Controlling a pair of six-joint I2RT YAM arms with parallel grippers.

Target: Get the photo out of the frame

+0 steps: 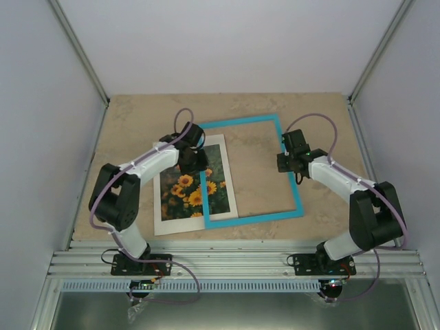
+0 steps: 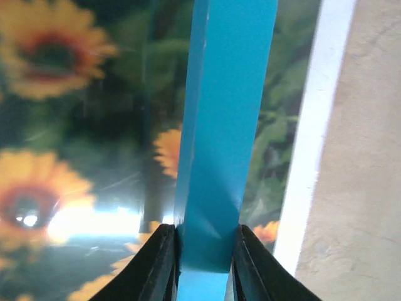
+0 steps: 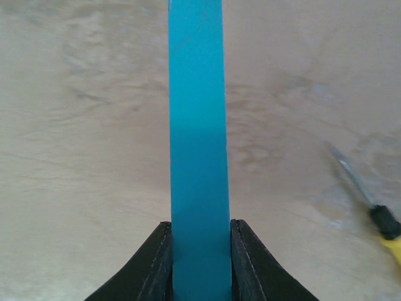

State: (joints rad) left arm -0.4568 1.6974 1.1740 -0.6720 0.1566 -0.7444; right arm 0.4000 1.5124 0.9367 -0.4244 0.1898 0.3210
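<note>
The turquoise frame (image 1: pixel 254 218) is held on both sides. My left gripper (image 1: pixel 196 160) is shut on its left bar (image 2: pixel 225 125), and my right gripper (image 1: pixel 294 168) is shut on its right bar (image 3: pixel 196 125). The black fingers press both edges of a bar in each wrist view, at the left gripper (image 2: pixel 205 254) and at the right gripper (image 3: pixel 200 254). The sunflower photo (image 1: pixel 180 194) lies flat on the table, outside the frame's opening apart from its right strip. The left bar crosses over that strip. The photo (image 2: pixel 75 125) shows glare and a white edge.
A screwdriver (image 3: pixel 378 216) with a yellow and black handle lies on the beige table (image 1: pixel 261 172) to the right of the right bar. White walls close in the left, right and back. An aluminium rail (image 1: pixel 234 261) runs along the near edge.
</note>
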